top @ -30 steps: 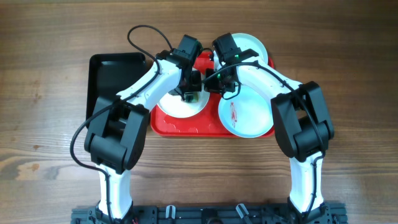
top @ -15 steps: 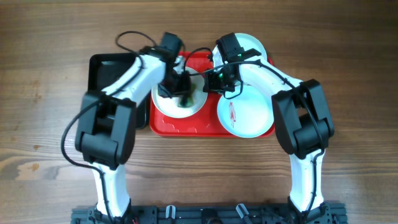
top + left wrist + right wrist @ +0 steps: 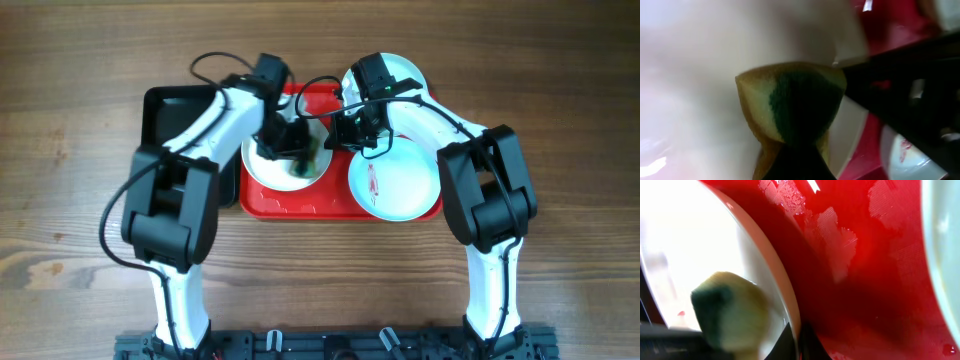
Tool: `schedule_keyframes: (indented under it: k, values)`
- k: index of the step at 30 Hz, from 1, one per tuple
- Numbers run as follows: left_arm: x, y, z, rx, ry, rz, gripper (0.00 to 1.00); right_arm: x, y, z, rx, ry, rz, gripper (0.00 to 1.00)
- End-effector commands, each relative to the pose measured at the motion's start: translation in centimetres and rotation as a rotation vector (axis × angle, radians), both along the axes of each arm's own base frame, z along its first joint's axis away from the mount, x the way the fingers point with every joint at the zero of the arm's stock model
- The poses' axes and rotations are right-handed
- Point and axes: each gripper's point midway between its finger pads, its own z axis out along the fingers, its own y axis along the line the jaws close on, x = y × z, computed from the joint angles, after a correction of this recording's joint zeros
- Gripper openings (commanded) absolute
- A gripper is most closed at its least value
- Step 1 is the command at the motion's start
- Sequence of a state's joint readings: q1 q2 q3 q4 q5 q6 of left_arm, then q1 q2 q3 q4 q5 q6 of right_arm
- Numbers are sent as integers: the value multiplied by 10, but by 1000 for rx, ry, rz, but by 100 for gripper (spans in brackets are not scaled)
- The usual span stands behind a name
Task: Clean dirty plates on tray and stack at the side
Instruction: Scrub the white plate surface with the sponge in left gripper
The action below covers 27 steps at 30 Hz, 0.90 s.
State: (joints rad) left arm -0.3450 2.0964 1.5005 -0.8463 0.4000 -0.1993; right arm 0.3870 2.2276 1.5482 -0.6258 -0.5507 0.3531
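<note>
Overhead: the red tray [image 3: 300, 205] lies mid-counter [image 3: 80, 230], with the cream plate [image 3: 270, 172] on its left, the smeared pale blue plate [image 3: 405, 190] on its right and another blue plate [image 3: 410, 72] at its far right corner.
Left wrist: the left claw [image 3: 795, 162] is closed on a yellow-green sponge [image 3: 790, 100] against the cream plate.
Right wrist: the right claw [image 3: 796, 339] pinches that plate's rim.

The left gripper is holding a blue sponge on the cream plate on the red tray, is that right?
Not quite. The sponge is yellow with a green patch, not blue; the left wrist view shows it. The left gripper does hold it on the cream plate on the red tray.
</note>
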Motion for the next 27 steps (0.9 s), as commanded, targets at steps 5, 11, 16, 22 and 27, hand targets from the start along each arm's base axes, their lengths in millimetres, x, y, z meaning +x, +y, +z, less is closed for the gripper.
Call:
schedule_keyframes:
  k: [5,11,16,22,27]
  values:
    - [27,31,-29,192,-45,228,4,-7,2,-16,10,41,15,4]
    - [49,77,-22,353,-118,330,4,-7,2,-16,9,41,15,4]
    - [55,106,-1,430,-116,375,4,-7,2,-16,9,42,14,4]
    - [36,120,1,486,-36,370,4,-7,2,-16,9,41,14,4]
    - [6,106,0,467,79,318,4,-6,2,-16,10,37,14,4]
